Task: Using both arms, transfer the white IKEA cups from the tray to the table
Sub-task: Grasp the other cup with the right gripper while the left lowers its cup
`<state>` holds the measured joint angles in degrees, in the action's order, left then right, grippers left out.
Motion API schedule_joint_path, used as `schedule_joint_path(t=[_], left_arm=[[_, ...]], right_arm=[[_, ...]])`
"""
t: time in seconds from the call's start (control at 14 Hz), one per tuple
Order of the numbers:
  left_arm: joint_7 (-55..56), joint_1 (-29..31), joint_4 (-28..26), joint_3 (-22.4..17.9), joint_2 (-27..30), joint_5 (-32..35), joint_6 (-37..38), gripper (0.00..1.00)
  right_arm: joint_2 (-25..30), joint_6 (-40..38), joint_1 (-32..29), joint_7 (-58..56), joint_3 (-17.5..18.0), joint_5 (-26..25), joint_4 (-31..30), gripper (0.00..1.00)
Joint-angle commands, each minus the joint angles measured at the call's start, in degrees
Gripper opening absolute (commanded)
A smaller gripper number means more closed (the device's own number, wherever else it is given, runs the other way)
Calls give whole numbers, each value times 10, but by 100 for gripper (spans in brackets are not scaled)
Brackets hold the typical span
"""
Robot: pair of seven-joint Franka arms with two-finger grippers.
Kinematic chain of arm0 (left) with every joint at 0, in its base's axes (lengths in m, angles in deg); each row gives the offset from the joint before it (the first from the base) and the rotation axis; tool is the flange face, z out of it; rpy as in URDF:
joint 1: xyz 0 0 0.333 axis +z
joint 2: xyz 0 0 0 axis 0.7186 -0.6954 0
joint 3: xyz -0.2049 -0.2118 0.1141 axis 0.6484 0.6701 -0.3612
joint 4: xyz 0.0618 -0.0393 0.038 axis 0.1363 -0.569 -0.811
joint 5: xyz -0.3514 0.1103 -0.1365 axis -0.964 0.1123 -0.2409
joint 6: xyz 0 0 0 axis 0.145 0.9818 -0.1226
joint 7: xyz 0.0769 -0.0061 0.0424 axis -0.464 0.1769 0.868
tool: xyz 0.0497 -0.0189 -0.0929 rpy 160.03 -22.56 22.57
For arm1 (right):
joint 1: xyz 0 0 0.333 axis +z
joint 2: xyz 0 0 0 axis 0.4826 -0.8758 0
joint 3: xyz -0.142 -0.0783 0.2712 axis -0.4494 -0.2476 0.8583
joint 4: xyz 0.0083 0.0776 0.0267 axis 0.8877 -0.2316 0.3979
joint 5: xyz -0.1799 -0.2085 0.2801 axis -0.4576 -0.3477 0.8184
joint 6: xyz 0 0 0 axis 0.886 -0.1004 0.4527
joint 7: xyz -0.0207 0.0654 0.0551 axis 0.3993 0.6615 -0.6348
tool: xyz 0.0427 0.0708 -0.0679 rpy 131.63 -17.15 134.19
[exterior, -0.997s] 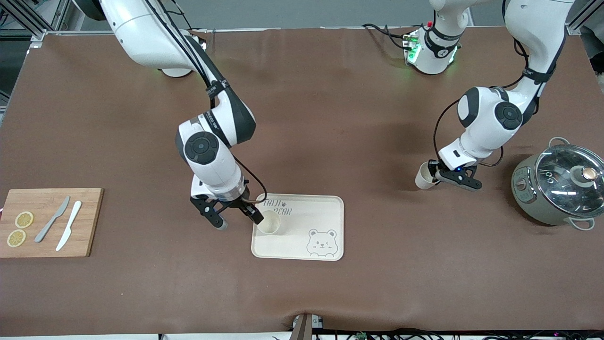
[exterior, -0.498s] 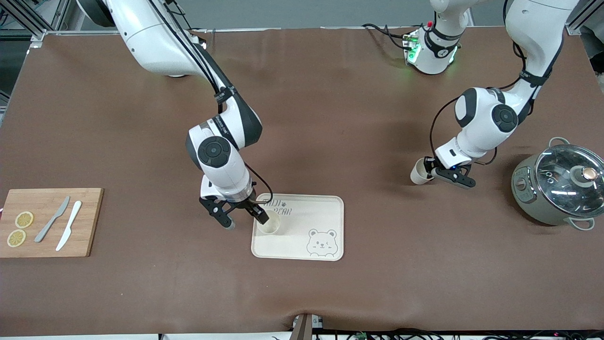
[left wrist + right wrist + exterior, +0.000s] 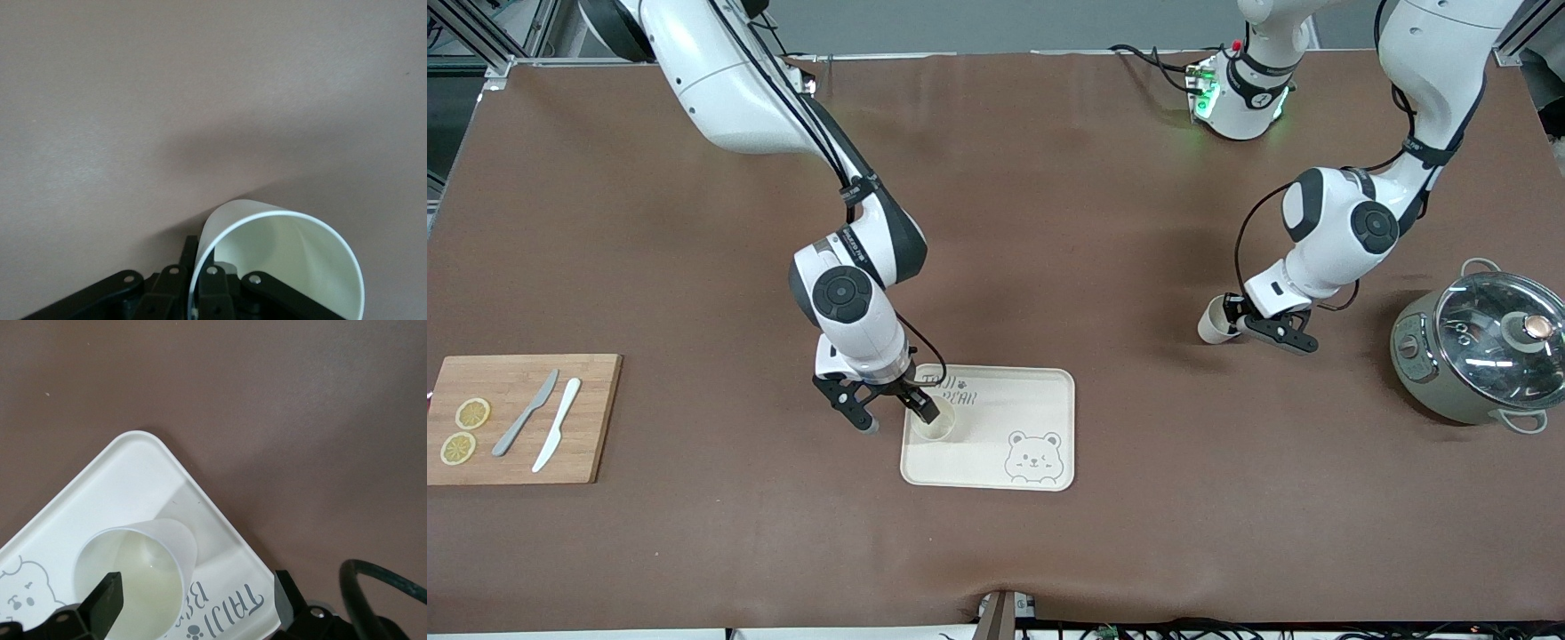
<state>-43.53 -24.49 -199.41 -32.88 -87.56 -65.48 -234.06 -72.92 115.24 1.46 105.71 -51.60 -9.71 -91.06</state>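
Carrying one small off-white handleless cup [image 3: 1213,325] pinched by its rim, the left gripper [image 3: 1240,324] has drifted slightly closer to the cream rectangular bear-printed tray [image 3: 1040,391], low over bare brown matte table [image 3: 1049,222] near the grey lidded pot [image 3: 1476,351]; set-down looks close. The right gripper [image 3: 896,416], fingers spread wide, has slid in over the tray's corner, one finger above the second off-white cup [image 3: 935,421], which stands on the tray, ungrasped.
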Motion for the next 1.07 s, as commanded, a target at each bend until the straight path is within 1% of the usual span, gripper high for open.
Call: schedule_joint_path(t=[0.0, 0.57, 1.0], left_arm=[[-37, 25, -7, 8, 6, -17, -1, 0], [-40, 25, -1, 8, -4, -15, -3, 0], [-40, 25, 7, 8, -18, -12, -9, 0]], right_arm=[[-12, 3, 10, 20, -7, -11, 12, 100], [-45, 36, 20, 35, -8, -11, 12, 100], [-48, 37, 20, 35, -8, -12, 12, 100]])
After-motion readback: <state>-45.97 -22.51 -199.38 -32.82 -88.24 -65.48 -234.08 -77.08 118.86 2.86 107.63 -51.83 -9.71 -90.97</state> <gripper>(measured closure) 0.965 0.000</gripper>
